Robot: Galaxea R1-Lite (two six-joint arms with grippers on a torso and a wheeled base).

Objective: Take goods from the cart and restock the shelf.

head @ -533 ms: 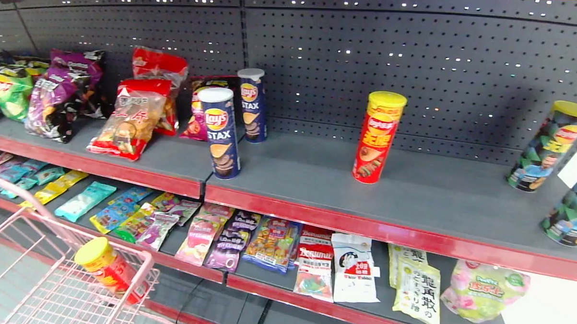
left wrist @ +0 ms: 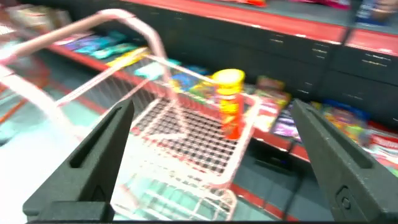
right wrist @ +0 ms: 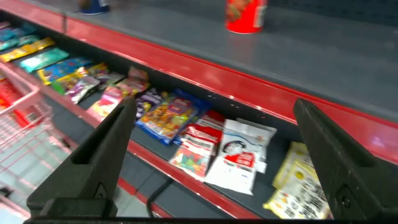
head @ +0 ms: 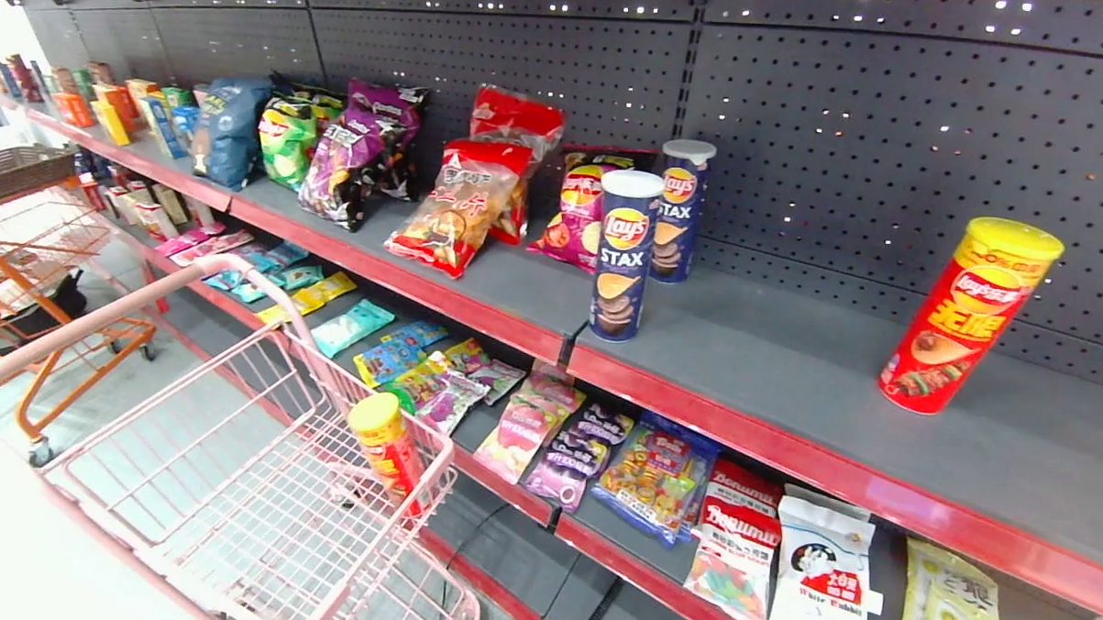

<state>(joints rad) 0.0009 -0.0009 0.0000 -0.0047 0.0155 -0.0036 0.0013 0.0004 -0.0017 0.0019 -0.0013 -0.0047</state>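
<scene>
Pink cart (head: 233, 482) stands in the aisle beside the shelf (head: 787, 382); a red can (head: 389, 451) with a yellow lid stands in the cart's corner nearest the shelf, against the wire wall. Left gripper (left wrist: 212, 106) faces the cart from outside it, jaws wide apart, holding nothing. Right gripper (right wrist: 214, 102) faces the lower tier's snack packets (right wrist: 236, 155), jaws apart, empty. A matching shelf can (head: 969, 315) and two blue cans (head: 623, 255) stand upright on the upper tier.
</scene>
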